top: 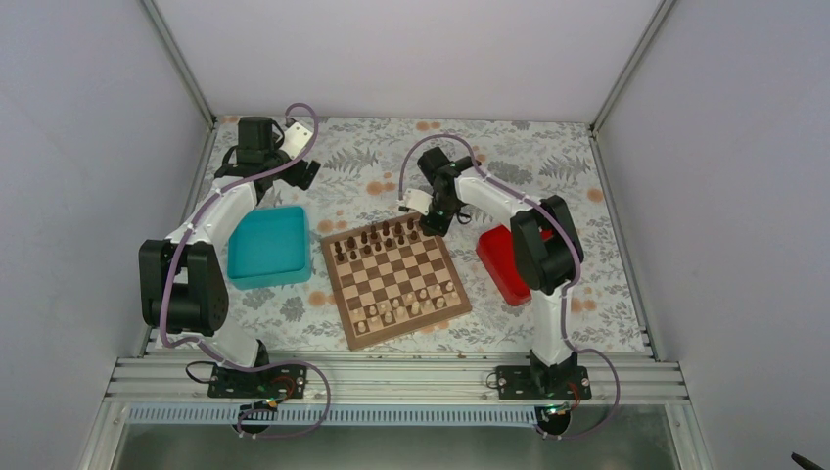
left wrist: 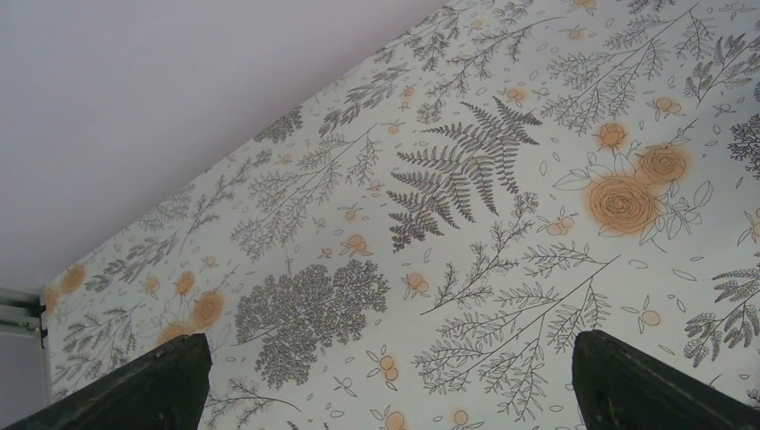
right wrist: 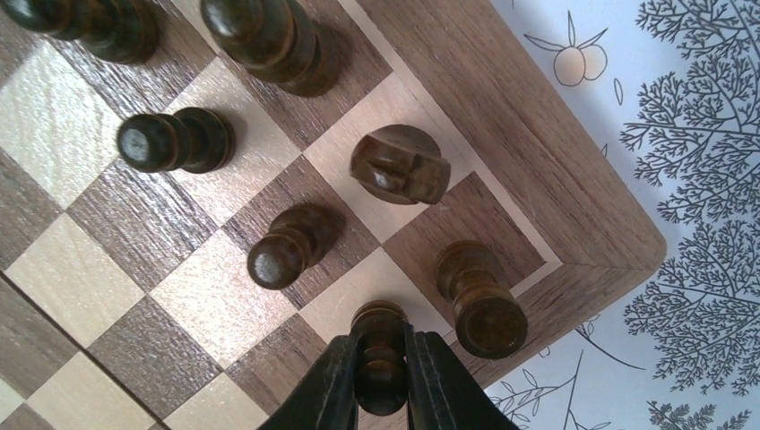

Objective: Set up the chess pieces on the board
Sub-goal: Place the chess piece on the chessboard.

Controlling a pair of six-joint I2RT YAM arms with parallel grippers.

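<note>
Chess pieces point(right wrist: 285, 251): dark, glossy turned wood

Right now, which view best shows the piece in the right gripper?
The right wrist view: the dark piece sits close and sharp in the right gripper. From the top it is too small; the left wrist sees only tablecloth and wall.

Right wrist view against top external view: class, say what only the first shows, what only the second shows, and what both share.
Only the right wrist view shows the right gripper shut on a dark piece near a corner of the board, a rook beside it. Only the top external view shows the teal tray, the red tray, the pale pieces and the left arm. Both show the board, its dark pieces and the flowered cloth.
</note>
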